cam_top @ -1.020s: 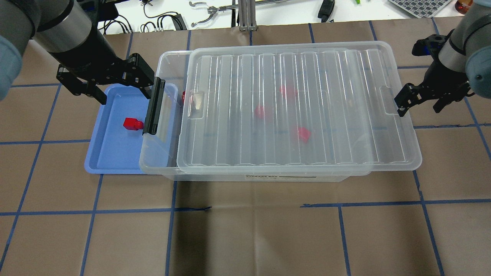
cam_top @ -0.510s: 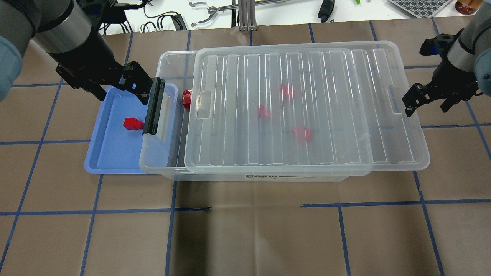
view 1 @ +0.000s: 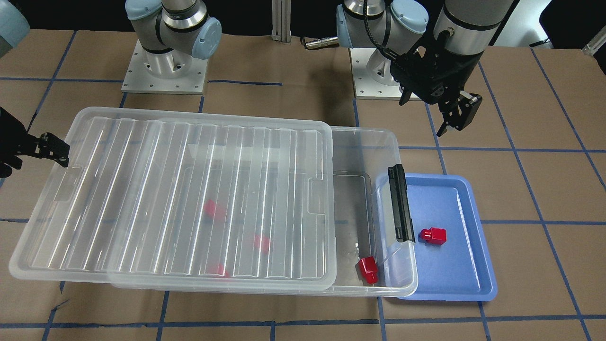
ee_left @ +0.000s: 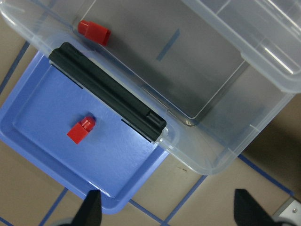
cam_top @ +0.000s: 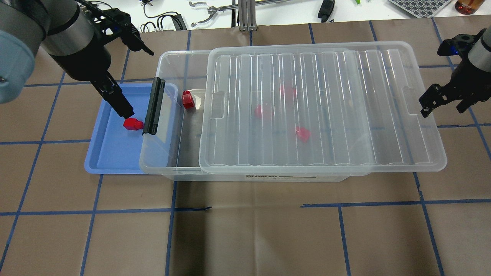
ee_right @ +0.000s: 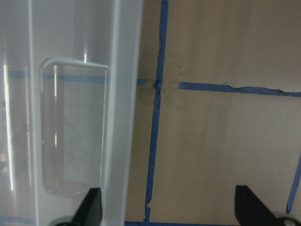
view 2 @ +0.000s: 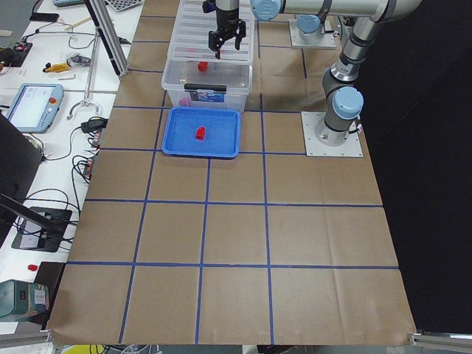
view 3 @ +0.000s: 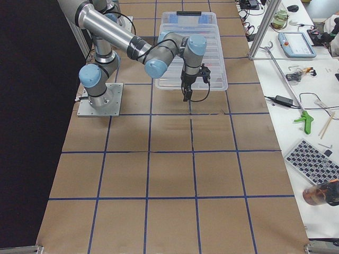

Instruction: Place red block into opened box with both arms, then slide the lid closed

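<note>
The clear box [cam_top: 168,61] lies along the table, and its ridged lid [cam_top: 326,115] is shifted right, leaving the left end uncovered. One red block [cam_top: 188,99] lies in that uncovered end. Another red block [cam_top: 132,124] sits in the blue tray [cam_top: 111,153]. Three more show blurred under the lid. My left gripper [cam_top: 140,83] hangs open, high over the tray's far side and the black clip bar [cam_top: 153,105], and holds nothing. My right gripper [cam_top: 442,110] is open at the lid's right edge, which runs between its fingers in the right wrist view [ee_right: 122,117].
The box's left end overlaps the blue tray [view 1: 473,265]. Cables and hand tools [cam_top: 207,15] lie on the white bench behind the table. Brown paper with blue tape lines [cam_top: 245,207] covers the table in front of the box.
The lid has slid right together with my right gripper, uncovering the box's left end and one red block. My left gripper has come down slightly and turned above the tray.
</note>
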Robot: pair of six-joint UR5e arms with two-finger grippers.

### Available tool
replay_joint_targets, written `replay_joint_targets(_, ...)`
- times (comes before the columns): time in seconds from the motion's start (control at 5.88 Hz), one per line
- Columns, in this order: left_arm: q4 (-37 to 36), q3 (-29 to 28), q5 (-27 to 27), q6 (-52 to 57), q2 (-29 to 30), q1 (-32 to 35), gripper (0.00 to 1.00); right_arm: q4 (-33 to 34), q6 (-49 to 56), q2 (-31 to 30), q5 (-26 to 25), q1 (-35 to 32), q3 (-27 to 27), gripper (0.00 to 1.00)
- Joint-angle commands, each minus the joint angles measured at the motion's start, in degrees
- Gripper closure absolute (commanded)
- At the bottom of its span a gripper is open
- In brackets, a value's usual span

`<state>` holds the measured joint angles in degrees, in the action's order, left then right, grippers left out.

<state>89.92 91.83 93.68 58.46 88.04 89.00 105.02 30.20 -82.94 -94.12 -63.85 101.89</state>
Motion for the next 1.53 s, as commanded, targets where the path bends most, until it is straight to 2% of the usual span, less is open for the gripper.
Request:
replay_joint_targets(0.0,-4.90,1.15,0.10,14.08,1.33,-0.14,0.02,0.44,2.49,-0.02,-0.62,1.97,-0.20,0.00)
replay_joint_targets(0.34,-5.28,1.49,-0.34,18.78,2.05,-2.31,0.02,0.79,4.15,-0.02,-1.94,3.63,-0.29,0.00)
replay_joint_targets(0.68,-5.81,1.33,-0.52,28.05,4.32,-9.07,0.02,1.41,4.52,-0.02,-2.03,4.60,-0.20,0.00)
replay_joint_targets(0.85,-7.72,1.42,-0.61,35.42,6.77,-13.02,0.02,1.50,4.43,-0.20,-2.12,5.13,-0.46,0.00)
replay_joint_targets(1.02,-11.83,0.98,-3.22,39.68,11.23,-15.93,0.02,1.33,3.73,-1.16,-2.03,5.05,-0.64,0.00)
replay_joint_targets(1.19,-14.57,0.98,-3.42,44.33,15.19,-16.39,0.02,0.80,3.03,-2.04,-1.94,4.61,-3.51,0.00)
replay_joint_targets(1.36,-18.60,1.07,-3.42,45.16,17.58,-15.44,0.02,-2.51,1.02,-2.13,-1.68,3.48,-7.46,0.00)
